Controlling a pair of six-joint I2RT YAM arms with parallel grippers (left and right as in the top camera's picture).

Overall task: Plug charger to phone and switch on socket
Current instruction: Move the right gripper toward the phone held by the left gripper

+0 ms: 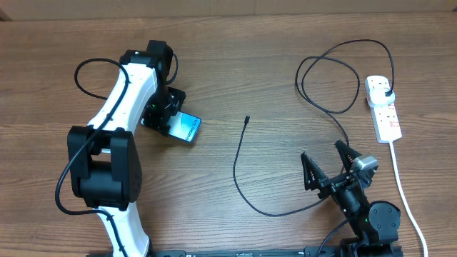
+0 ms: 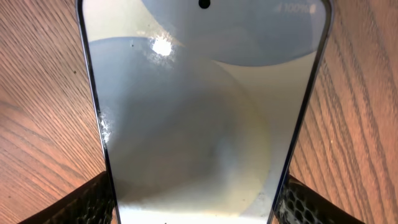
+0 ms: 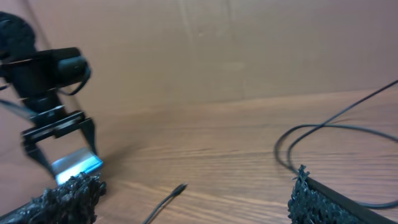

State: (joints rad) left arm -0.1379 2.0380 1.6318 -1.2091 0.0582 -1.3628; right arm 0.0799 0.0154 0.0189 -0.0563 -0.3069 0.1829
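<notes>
The phone (image 1: 188,128), light blue screen and dark frame, is held by my left gripper (image 1: 170,118) at the table's left-centre. In the left wrist view the phone (image 2: 199,118) fills the frame, with a finger on each side of its lower edge. The charger cable (image 1: 243,178) is thin and black. Its connector tip (image 1: 246,119) lies free mid-table, and its plug (image 1: 386,91) sits in the white socket strip (image 1: 383,107) at the far right. My right gripper (image 1: 330,165) is open and empty near the front right. The tip (image 3: 179,188) lies ahead of its fingers.
The strip's thick white cord (image 1: 403,193) runs down the right side toward the front edge. Cable loops (image 1: 328,78) lie left of the strip. A cardboard wall (image 3: 217,43) stands behind the table in the right wrist view.
</notes>
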